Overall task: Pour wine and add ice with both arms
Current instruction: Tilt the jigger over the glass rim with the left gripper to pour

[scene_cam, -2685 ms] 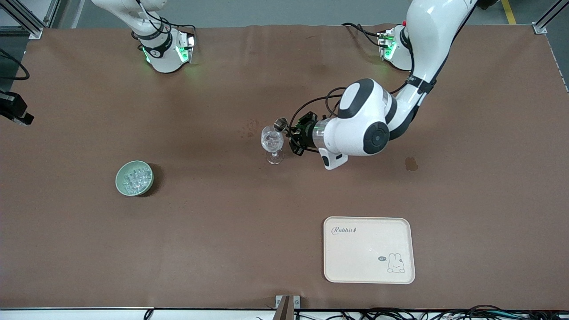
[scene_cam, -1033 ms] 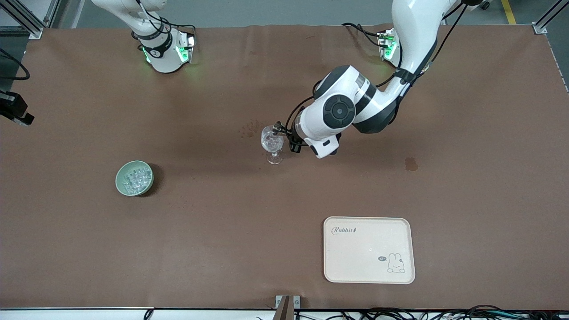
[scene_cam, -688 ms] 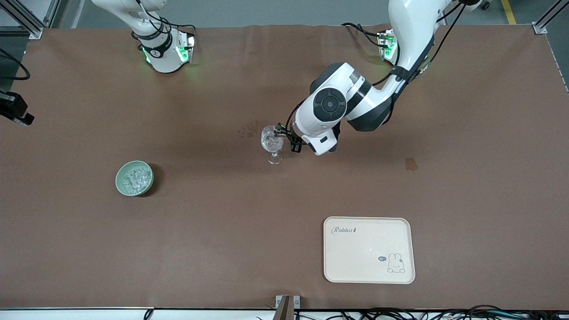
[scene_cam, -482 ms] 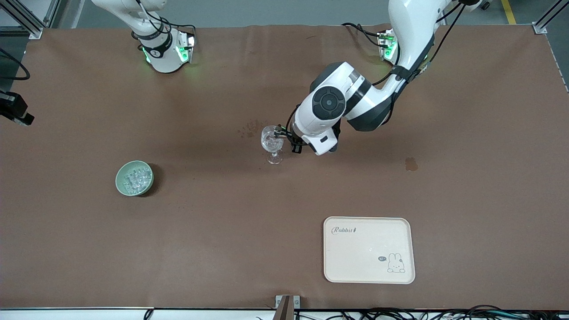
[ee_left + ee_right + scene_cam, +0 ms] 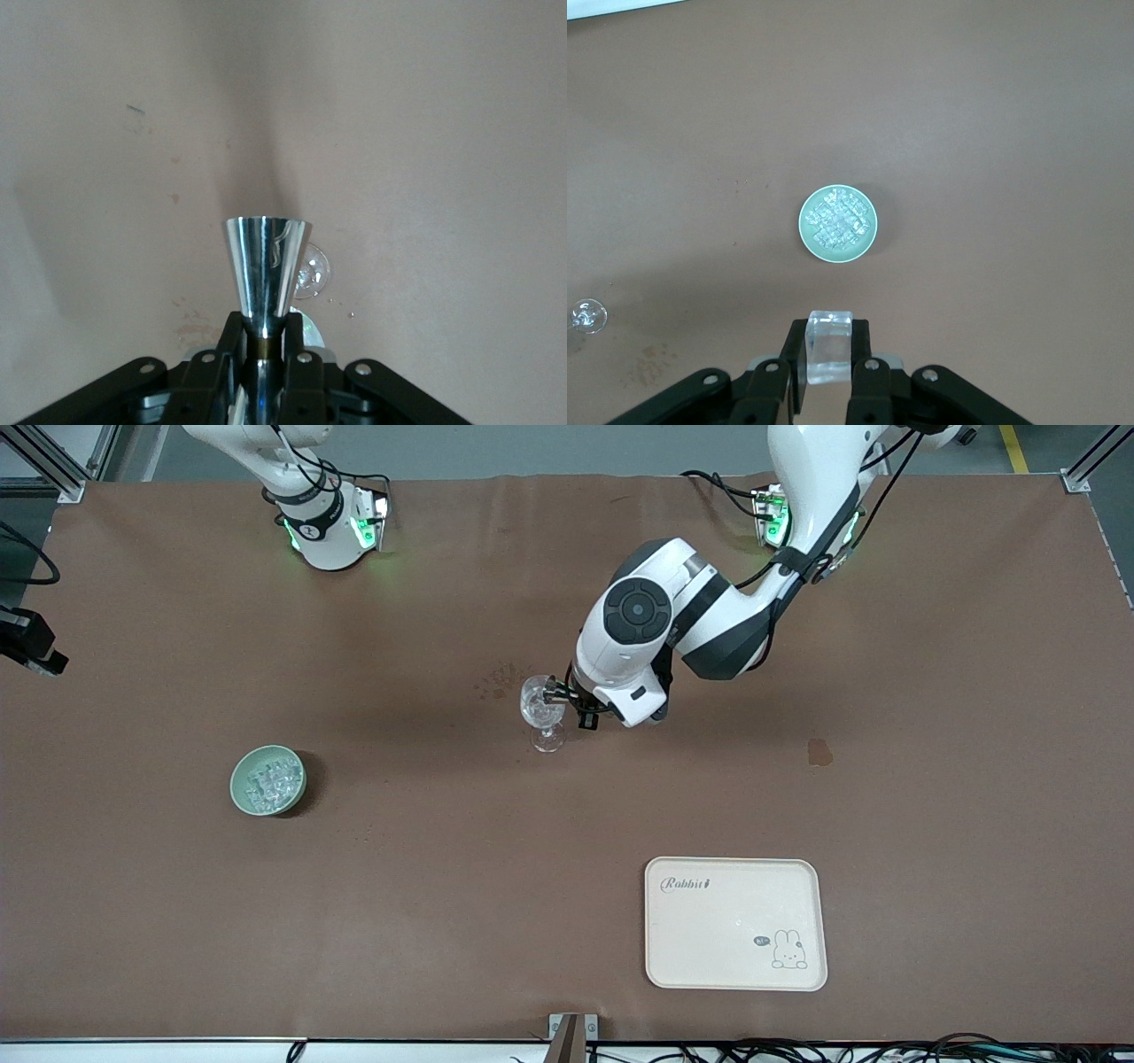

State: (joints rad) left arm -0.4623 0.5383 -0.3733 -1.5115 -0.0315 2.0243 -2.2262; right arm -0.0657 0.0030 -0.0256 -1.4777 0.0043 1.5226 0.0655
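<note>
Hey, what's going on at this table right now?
The left gripper is shut on a small shiny metal cup, held over the clear stemmed wine glass mid-table, apparently pouring. The right gripper is shut on one clear ice cube, up in the air over the pale green bowl of ice. A cream tray lies nearer the front camera.

The left arm (image 5: 709,615) bends in over mid-worktop — its left gripper (image 5: 263,354) clamped tight. The right arm (image 5: 301,496) waits folded high, right gripper (image 5: 830,363) pointing down — pinched tight.
</note>
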